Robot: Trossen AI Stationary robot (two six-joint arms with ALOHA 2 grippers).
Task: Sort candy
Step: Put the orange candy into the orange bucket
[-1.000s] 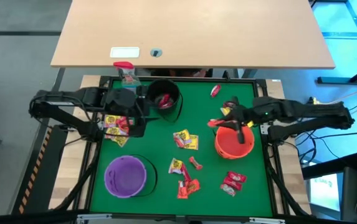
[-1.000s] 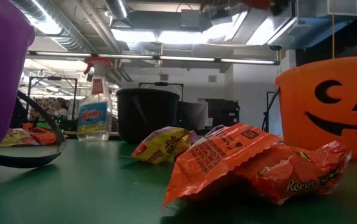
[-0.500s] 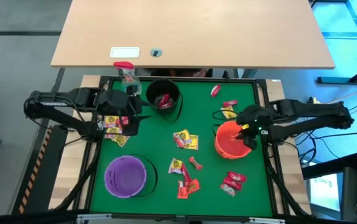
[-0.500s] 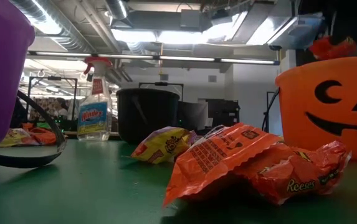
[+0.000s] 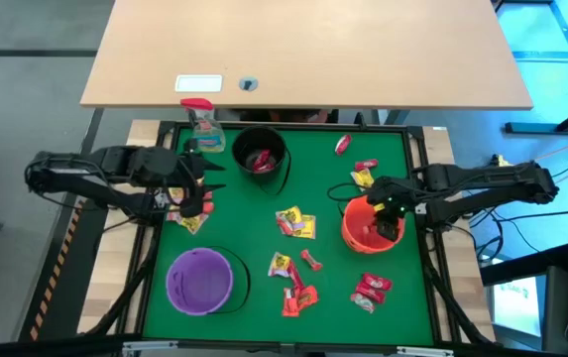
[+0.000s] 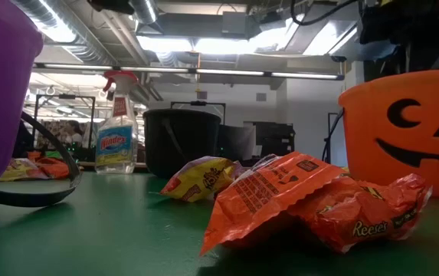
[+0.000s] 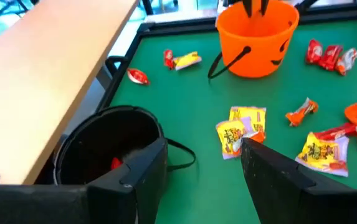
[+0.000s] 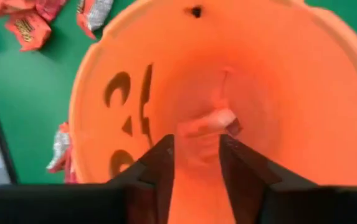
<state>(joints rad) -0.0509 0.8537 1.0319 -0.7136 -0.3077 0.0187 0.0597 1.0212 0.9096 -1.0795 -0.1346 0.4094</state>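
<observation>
Nearest candy (image 6: 311, 203), an orange "Reese's" packet, lies lengthwise left-right. Right gripper (image 8: 197, 163) hangs released over the orange bucket (image 5: 368, 224); left gripper (image 7: 203, 171) is spread, empty.

Shiny, crinkled foil-like candy (image 6: 311, 203) wrappers lie on a matt green, felt-like table surface (image 5: 328, 283) beside a smooth orange plastic bucket (image 6: 403, 126) and a clear plastic spray bottle (image 6: 115, 126).

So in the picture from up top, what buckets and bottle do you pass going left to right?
Purple bucket → spray bottle → black bucket → orange pumpkin bucket.
</observation>
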